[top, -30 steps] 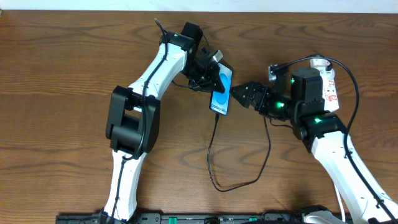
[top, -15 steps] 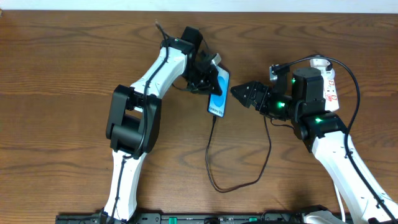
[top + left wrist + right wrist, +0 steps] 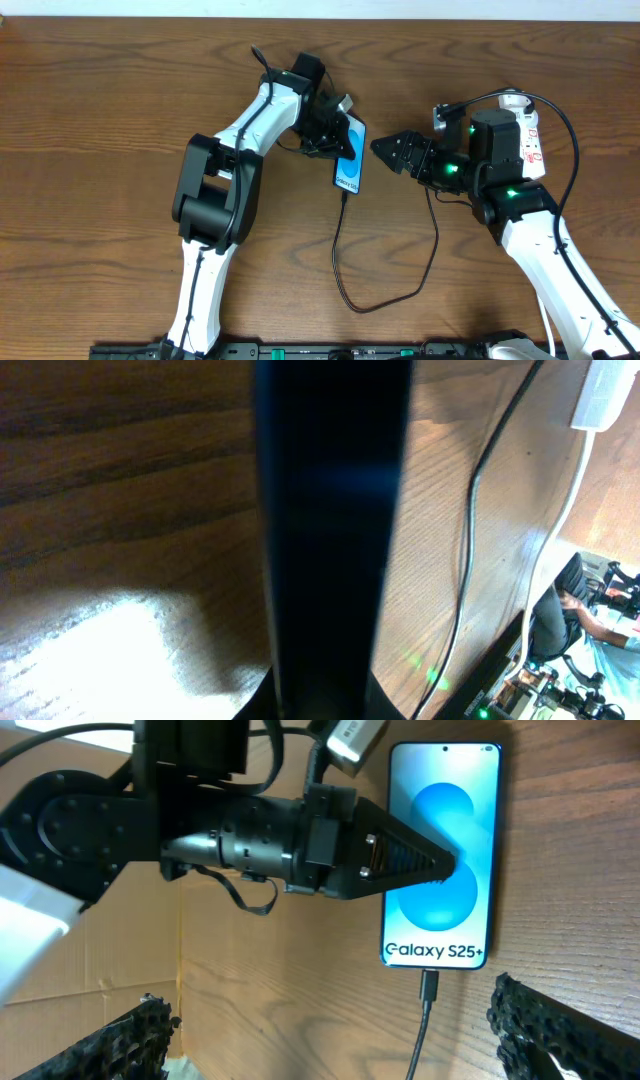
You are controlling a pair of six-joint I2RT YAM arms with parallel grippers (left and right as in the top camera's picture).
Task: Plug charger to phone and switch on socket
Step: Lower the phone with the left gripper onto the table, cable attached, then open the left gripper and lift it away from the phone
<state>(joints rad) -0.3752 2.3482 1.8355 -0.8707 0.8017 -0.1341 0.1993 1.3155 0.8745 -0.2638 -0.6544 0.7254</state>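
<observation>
The phone (image 3: 351, 157) with its blue screen sits just right of the table's middle, and my left gripper (image 3: 338, 133) is shut on its upper half. In the left wrist view the phone's dark edge (image 3: 330, 510) runs straight up from that gripper (image 3: 325, 698). The right wrist view shows the phone (image 3: 440, 810) face-on with the charger plug (image 3: 429, 986) seated in its bottom port. The charger cable (image 3: 345, 270) loops toward the table's front and back up to the right. My right gripper (image 3: 378, 148) (image 3: 340, 1035) stands open just right of the phone. The white socket (image 3: 530, 145) (image 3: 608, 395) lies partly under the right arm.
The socket's white cord (image 3: 560, 530) trails toward the table's front right. A black rail (image 3: 320, 352) runs along the front edge. In the right wrist view the table edge (image 3: 180, 970) shows at left, with cardboard beyond it.
My left gripper has lowered the phone slightly, and the cable's near end followed. The right arm has not moved.
</observation>
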